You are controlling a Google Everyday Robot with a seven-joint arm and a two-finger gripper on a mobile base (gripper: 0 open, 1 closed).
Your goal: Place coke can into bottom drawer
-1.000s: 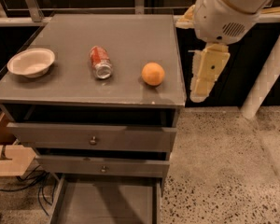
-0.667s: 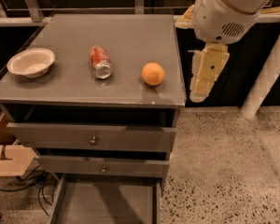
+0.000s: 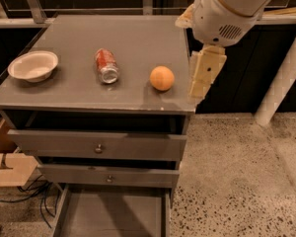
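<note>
So the can [image 3: 107,65] is lying on its side on the table [image 3: 138,38], roughly mid-top, between the bowl [image 3: 33,65] and the orange [image 3: 162,78], and apart from both. The pincer [image 3: 204,75] hangs just past the table edge on the orange's side, pointing down, well apart from the can. Can't tell whether it's wide or narrow from this angle, but it's def not carrying the can. Bottom drawer [image 3: 113,216] is already pulled out, prob so the can can drop straight in. The 2 knob drawers [image 3: 98,144] above it are shut. Imo the grab hasn't started yet. The arm needs to come across past the orange w/o bumping it, and a can on its side could roll if nudged.
</note>
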